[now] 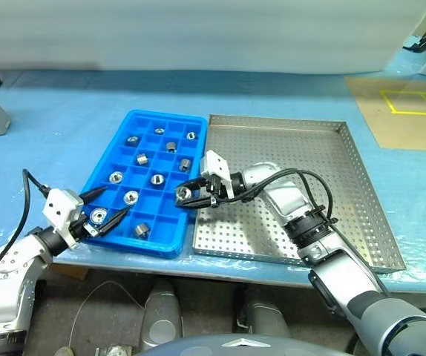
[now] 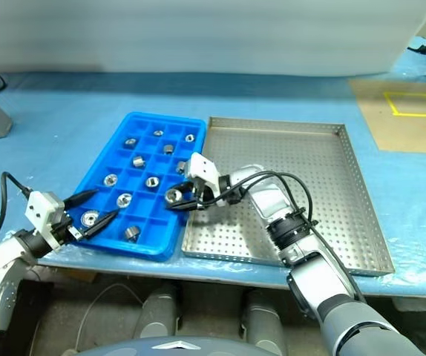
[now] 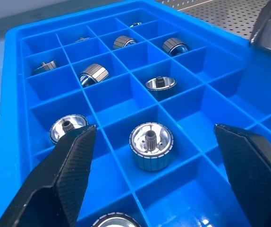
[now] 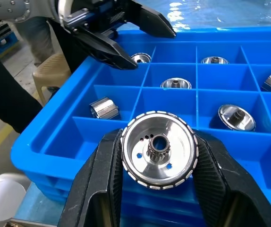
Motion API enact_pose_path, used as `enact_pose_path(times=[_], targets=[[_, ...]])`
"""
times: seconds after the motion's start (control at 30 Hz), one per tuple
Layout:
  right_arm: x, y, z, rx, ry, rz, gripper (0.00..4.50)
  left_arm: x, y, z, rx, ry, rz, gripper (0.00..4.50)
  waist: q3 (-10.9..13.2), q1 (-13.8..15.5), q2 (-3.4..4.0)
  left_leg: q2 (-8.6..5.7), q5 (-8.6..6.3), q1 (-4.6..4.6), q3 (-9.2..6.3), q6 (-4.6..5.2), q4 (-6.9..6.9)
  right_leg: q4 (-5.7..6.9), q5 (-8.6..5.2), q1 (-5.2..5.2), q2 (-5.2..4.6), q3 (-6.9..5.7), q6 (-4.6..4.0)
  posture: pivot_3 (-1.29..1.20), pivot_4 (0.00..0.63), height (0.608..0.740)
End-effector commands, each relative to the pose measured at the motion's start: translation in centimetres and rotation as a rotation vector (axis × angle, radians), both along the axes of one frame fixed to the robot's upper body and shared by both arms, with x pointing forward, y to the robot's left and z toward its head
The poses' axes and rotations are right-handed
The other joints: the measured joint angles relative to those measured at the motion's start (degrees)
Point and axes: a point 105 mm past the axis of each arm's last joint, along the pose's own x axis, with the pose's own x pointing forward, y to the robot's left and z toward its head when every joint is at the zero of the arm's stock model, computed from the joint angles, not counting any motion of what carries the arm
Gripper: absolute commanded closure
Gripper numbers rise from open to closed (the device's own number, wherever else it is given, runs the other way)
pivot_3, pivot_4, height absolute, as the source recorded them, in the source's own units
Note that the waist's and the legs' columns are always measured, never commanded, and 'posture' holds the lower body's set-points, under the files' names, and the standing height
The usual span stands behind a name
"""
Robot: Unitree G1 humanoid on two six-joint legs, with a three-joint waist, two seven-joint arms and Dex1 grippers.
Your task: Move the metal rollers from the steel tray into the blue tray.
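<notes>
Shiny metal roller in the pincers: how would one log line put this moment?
right gripper: shut on silver metal roller | over blue plastic compartment tray | left gripper: open, empty

Your head views look down over the blue tray (image 1: 142, 182); both wrist views sit close above its compartments, facing opposite ways.

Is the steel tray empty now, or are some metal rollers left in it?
Empty, as far as visible: the steel tray shows bare perforated base. The right gripper holds one roller over the blue tray.
</notes>
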Motion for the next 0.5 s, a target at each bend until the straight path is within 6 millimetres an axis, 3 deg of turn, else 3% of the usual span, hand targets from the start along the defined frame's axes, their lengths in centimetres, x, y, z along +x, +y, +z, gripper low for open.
enact_pose_path(times=[0.03,0.23,0.5], targets=[[0.4,0.4,2.3,0.074,-0.042,0.001,2.86,-0.5,-0.2,0.3,-0.001,-0.016,-0.003,0.26,0.0,0.0,0.00,0.00,0.01,0.00,0.00,-0.01,-0.03,0.00,-0.01,-0.02,0.00,0.00,-0.02,0.23,0.150,0.740],[0.5,0.6,3.3,0.113,-0.036,0.007,2.86,-0.6,-0.7,0.7,-0.005,-0.021,-0.005,0.26,0.0,0.1,0.00,0.01,0.05,0.00,0.00,-0.07,-0.11,0.01,-0.04,-0.07,0.02,-0.01,-0.02,0.24,0.150,0.740],[0.2,1.3,3.1,0.101,-0.016,0.041,2.86,-1.4,-1.2,1.8,-0.002,-0.027,0.038,0.26,0.0,0.2,-0.02,0.02,0.05,-0.02,0.00,-0.08,-0.11,0.02,-0.04,-0.08,0.02,-0.02,-0.04,0.31,0.150,0.740]])
